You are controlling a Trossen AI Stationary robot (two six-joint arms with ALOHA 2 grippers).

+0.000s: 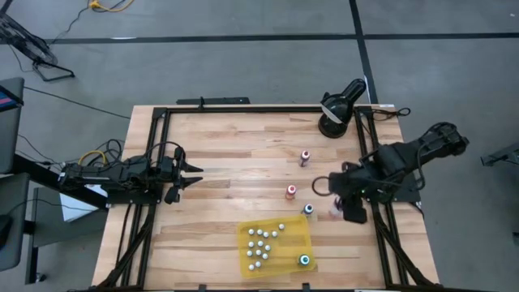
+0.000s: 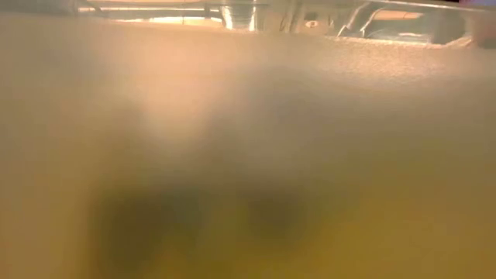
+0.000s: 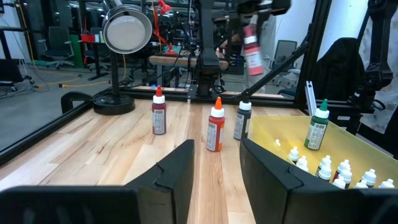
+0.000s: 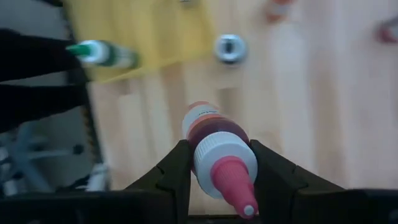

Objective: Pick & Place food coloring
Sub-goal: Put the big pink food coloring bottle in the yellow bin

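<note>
From above, the right gripper [image 1: 339, 209] is hovering beside the yellow tray [image 1: 297, 235] of food coloring bottles [image 1: 261, 243]; the left gripper [image 1: 188, 176] is waiting, fingers apart. In the right wrist view, the fingers are clamping a pink-capped bottle [image 4: 219, 155] above the table [image 4: 311, 93].
</note>
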